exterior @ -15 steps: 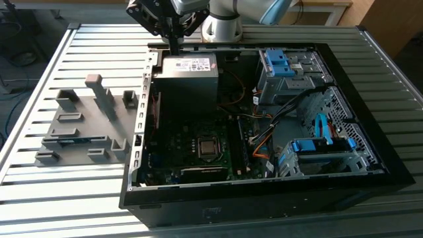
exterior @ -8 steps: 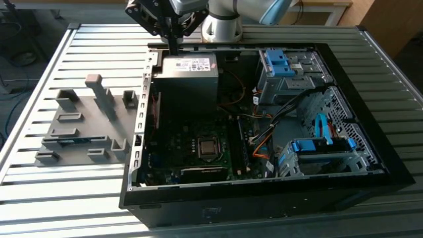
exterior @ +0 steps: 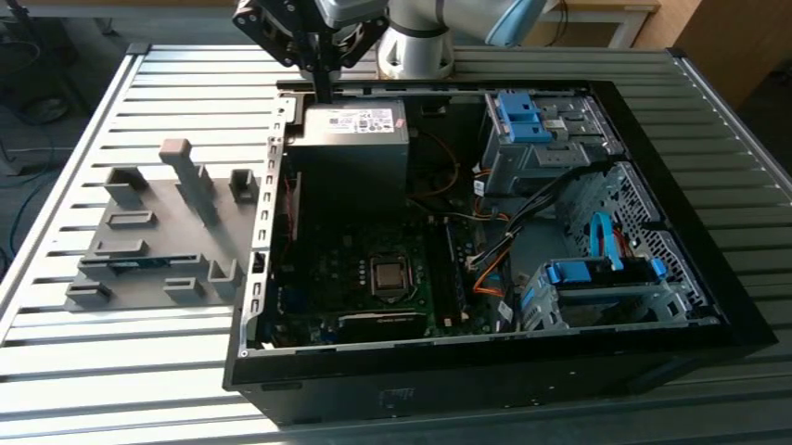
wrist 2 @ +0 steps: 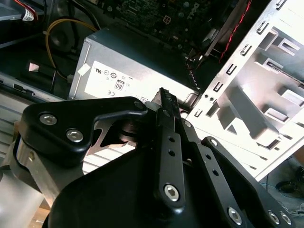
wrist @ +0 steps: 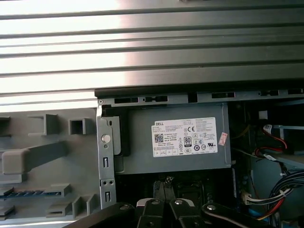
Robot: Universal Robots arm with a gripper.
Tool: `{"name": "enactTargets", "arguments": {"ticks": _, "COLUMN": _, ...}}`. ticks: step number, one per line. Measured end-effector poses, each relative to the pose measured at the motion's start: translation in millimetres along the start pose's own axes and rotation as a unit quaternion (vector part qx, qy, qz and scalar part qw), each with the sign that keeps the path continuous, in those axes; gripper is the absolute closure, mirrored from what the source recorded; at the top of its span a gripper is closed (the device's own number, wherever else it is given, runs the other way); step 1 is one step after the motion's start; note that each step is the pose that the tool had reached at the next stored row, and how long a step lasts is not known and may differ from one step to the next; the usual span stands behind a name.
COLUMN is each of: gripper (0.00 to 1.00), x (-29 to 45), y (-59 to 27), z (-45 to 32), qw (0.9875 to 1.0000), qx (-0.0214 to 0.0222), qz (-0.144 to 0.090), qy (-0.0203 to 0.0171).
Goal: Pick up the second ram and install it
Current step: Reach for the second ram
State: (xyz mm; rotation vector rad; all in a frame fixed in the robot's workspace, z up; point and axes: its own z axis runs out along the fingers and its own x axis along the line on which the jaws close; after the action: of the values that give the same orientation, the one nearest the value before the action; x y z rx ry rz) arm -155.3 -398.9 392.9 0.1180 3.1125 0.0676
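A slatted grey metal table (exterior: pixel 161 102) carries everything. On it lies a large black computer case (exterior: pixel 495 371) with its side open; the board and cables inside are dim, and the memory slots are hard to make out. The silver and blue robot arm (exterior: pixel 415 37) is cut off by the exterior view's upper edge. At the exterior view's left, just beside the case, lies a grey plastic holder tray (exterior: pixel 161 232) with raised slots. A grey box-shaped power supply (exterior: pixel 352 153) with a white label fills the case corner nearest the arm. The black jaws hang above that corner, pressed together with nothing between them; the fingertips (wrist 2: pixel 164 97) meet over the power supply in the second wrist view. The second ram (exterior: pixel 136 263), a thin blue board, sits sunk in a tray slot, well apart from the jaws. In the first wrist view only its blue upper edge (wrist: pixel 35 193) shows.
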Motion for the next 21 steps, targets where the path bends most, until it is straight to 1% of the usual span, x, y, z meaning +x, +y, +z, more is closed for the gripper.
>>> {"name": "enactTargets", "arguments": {"ticks": 21, "gripper": 0.89, "x": 4.6, "y": -0.4, "z": -0.1, "qw": 1.0, "qx": 0.0, "qz": 0.0, "qy": 0.0}}
